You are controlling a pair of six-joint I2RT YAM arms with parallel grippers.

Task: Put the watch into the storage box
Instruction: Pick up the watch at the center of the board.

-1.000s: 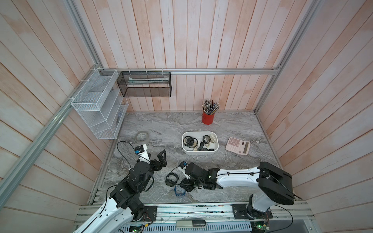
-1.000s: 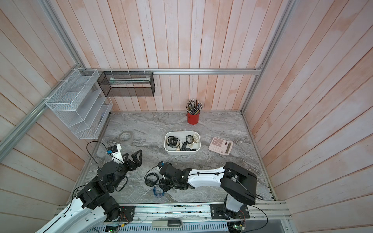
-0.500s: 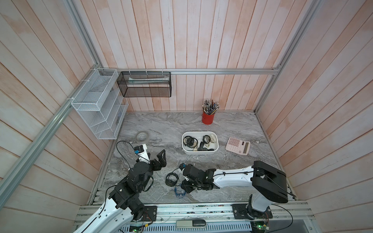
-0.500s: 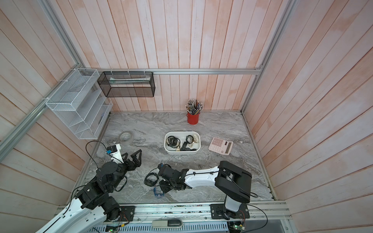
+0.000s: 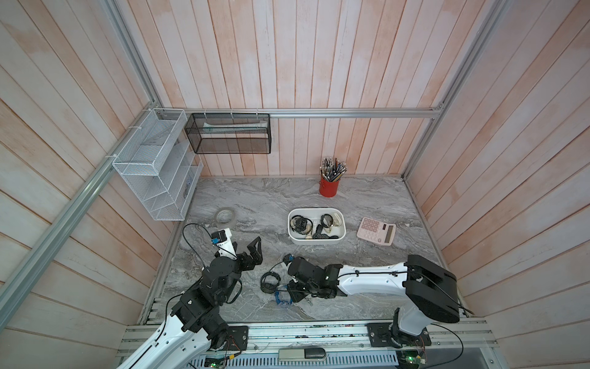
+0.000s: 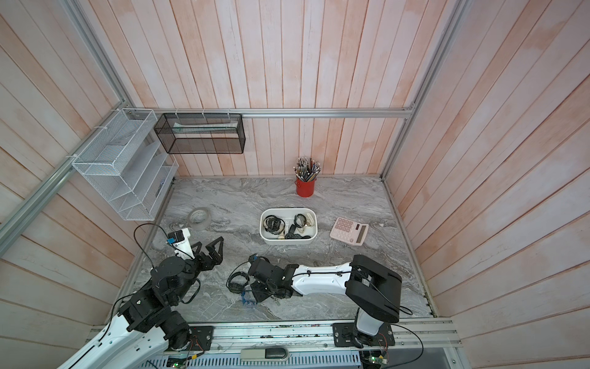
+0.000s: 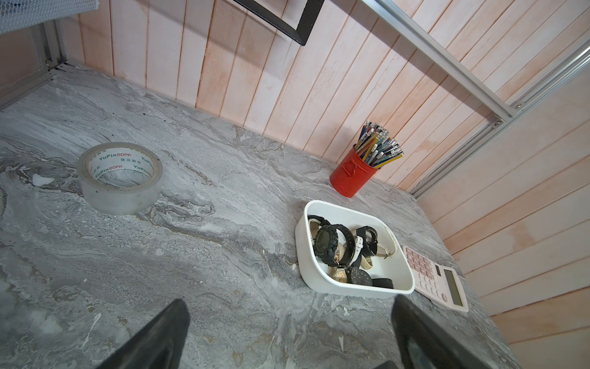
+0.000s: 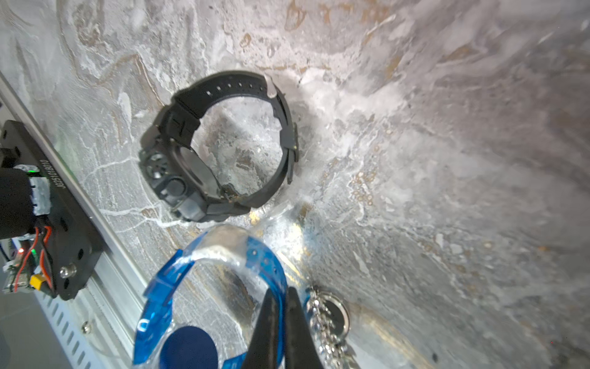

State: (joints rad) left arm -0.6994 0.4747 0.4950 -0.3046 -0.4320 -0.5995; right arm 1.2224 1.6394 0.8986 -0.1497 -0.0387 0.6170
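Note:
A translucent blue watch point(image 8: 159, 287) lies on the marble near the front edge, small in both top views point(image 5: 282, 301) point(image 6: 247, 301). My right gripper point(image 8: 281, 294) is shut on its strap, low over the table point(image 5: 292, 295). A black watch point(image 8: 178, 172) stands on its side just beyond it point(image 5: 263, 282). The storage box point(image 5: 316, 241) point(image 6: 287, 240) point(image 7: 319, 274), a white tub with several watches in it, sits mid-table. My left gripper point(image 7: 289, 303) hangs open and empty over bare marble at the left point(image 5: 245, 247) point(image 6: 207, 246).
A silver chain-strap watch point(image 8: 329, 316) lies beside the right fingers. A tape roll point(image 5: 225, 216) point(image 7: 119, 177), a red pencil cup point(image 5: 329, 187) and a pink calculator point(image 5: 376, 230) stand around the box. A white wire rack point(image 5: 156, 166) and a black mesh basket point(image 5: 228, 137) hang on the walls.
My right gripper has closed on the blue watch's strap and the right arm has shifted slightly left. The left arm has stayed in place, open.

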